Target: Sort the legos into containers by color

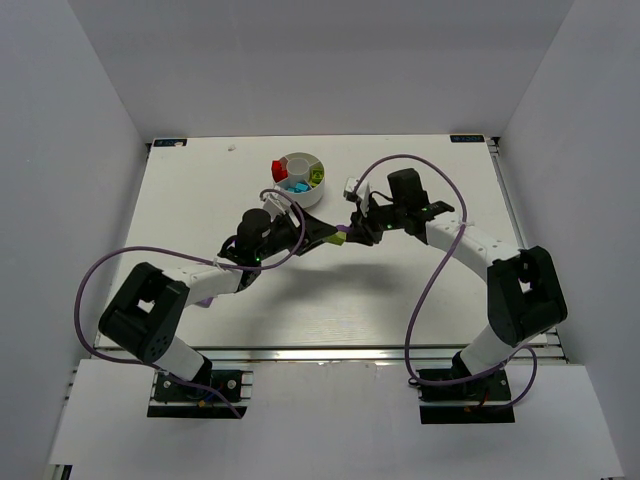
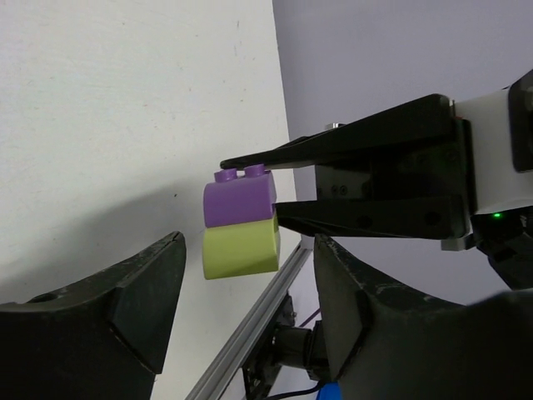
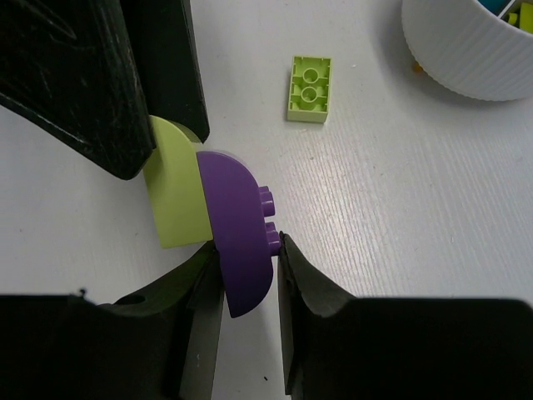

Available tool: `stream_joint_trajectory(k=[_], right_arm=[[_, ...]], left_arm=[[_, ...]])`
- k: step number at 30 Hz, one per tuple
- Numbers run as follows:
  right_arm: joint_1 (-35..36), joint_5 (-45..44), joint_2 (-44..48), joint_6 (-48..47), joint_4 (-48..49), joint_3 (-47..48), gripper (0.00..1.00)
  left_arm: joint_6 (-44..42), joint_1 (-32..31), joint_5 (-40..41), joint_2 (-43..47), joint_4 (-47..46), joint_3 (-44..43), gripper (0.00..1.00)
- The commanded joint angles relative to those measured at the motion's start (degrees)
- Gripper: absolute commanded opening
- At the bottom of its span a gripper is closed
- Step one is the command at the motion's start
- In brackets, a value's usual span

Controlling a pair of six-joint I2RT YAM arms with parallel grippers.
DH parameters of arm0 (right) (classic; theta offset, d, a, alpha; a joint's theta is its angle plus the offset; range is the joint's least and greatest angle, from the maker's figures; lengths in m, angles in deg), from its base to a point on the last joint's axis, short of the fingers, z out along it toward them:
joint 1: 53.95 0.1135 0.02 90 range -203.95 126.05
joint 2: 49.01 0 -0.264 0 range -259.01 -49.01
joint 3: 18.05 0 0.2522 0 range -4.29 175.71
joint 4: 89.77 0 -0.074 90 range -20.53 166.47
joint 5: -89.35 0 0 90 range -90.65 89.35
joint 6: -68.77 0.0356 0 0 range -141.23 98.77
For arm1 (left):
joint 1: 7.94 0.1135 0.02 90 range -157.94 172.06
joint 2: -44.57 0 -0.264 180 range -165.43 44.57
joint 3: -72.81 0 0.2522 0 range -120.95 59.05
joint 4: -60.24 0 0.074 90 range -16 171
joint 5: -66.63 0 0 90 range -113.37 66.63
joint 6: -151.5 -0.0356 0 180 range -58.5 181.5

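Right gripper: pinching the purple brick, I judge to split it off.
Left gripper: spread wide, straddling the lime brick, not gripping.
Dish: eleven o'clock from my purple brick, near.

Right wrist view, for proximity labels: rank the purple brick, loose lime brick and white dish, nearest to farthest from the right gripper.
1. purple brick, clamped in the right gripper
2. loose lime brick, lying ahead, upper middle
3. white dish, top right
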State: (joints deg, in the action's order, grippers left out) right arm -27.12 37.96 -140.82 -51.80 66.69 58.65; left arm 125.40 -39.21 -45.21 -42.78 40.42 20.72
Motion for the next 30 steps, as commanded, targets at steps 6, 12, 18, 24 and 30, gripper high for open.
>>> stream_joint_trajectory(k=[6,12,18,24,30], right_arm=[[0.50,1.82,2.51,-0.63,0.29,-0.18,0.00],[0.50,1.29,2.16,-0.20,0.82,-0.01,0.00],[0.50,-0.99,1.81,-0.11,1.61,0.26,0.00],[-1.59,-5.56,0.58,2.26,4.59,0.96,0.00],[-6.60,-6.09,-1.62,2.97,5.12,3.51,0.00]], left_arm=[[1.40,0.33,-1.00,-0.98,-3.94,-0.17,0.61],[2.02,0.42,-2.41,-1.59,-4.65,-0.17,0.50],[1.84,0.68,-3.82,-1.24,-4.03,0.01,0.31],[0.45,1.82,-6.97,-0.46,-2.28,-0.08,0.06],[-8.06,7.09,-7.77,4.11,11.32,-4.03,0.02]])
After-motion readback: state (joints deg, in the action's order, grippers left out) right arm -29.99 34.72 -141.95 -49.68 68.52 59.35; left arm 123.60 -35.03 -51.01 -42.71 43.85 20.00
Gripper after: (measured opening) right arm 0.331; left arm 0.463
